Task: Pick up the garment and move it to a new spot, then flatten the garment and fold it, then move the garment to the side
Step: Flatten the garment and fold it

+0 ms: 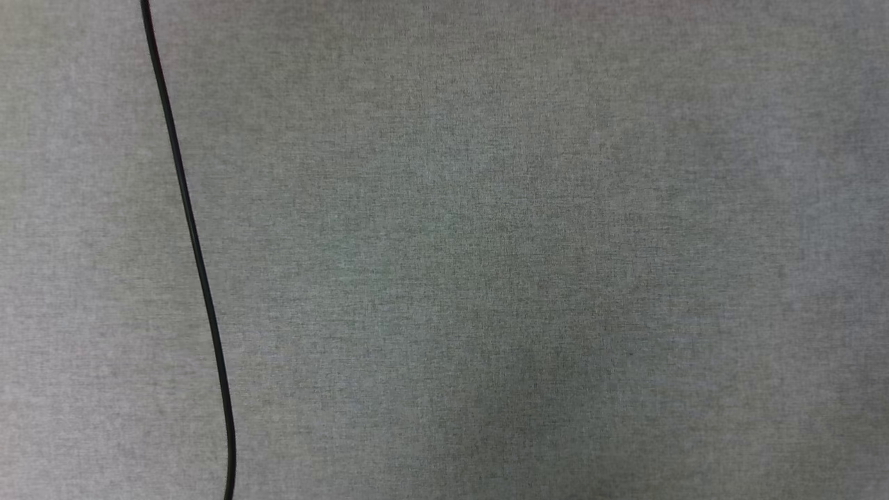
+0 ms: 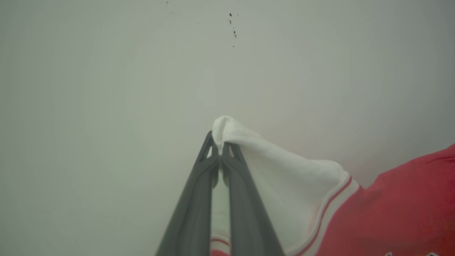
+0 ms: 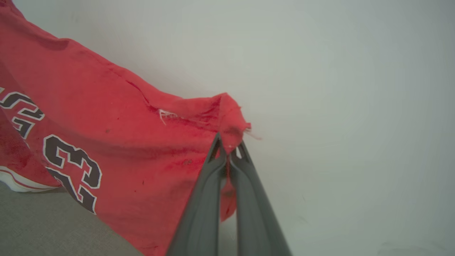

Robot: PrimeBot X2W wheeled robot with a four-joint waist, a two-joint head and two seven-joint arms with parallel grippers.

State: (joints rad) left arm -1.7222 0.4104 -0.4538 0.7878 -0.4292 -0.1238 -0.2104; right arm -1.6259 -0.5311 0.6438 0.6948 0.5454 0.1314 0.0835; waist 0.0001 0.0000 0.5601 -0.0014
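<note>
Transfer step: my left gripper (image 2: pixel 221 144) clamps the garment (image 2: pixel 408 199) by its white sleeve, right gripper (image 3: pixel 229 145) its red corner; next, probably spread flat.

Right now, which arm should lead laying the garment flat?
Likely right: the right gripper grips the garment by a red body corner beside the numbers; the left gripper, only a white sleeve tip.
</note>
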